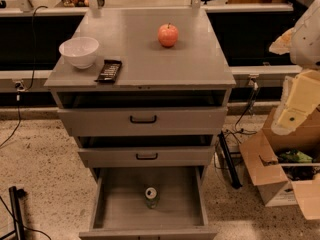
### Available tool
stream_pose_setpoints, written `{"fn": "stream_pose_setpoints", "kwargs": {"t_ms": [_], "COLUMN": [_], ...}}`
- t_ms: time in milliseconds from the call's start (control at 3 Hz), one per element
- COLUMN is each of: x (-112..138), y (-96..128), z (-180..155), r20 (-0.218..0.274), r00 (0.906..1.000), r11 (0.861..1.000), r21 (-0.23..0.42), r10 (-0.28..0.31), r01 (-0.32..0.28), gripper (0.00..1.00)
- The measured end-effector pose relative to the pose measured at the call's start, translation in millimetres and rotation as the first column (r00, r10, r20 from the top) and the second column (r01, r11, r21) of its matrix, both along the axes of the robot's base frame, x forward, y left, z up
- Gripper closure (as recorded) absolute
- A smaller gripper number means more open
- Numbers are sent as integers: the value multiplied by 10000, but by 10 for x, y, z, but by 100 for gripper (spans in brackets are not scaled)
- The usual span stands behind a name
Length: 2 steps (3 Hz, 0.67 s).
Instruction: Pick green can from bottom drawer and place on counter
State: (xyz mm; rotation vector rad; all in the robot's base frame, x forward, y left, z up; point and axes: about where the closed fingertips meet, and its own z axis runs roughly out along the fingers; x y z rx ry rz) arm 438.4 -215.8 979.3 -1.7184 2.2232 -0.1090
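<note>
Gripper (294,109) at the right edge, beside the cabinet; it is open. Green can (151,197) upright in the open bottom drawer (117,206). Counter (145,59) bears a red apple (168,35), a white bowl (79,51) and a dark packet (109,70).

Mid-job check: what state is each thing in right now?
bottom drawer: pulled open
green can: upright on its floor, not gripped
top drawer: ajar
middle drawer: ajar
bowl: upright on the counter
apple: stem up on the counter
gripper: at right edge, far from the green can
</note>
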Motion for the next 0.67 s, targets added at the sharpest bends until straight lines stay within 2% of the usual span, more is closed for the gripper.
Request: {"fn": "stream_pose_setpoints", "kwargs": {"t_ms": [333, 667], "x": [0, 51], "y": [0, 74], "z": [0, -132], "r20": [1, 149], "r00": [10000, 9991], "r11": [10000, 9988], "r21": [0, 276], "r10": [0, 391], "r01": [0, -395], "gripper": [0, 0]}}
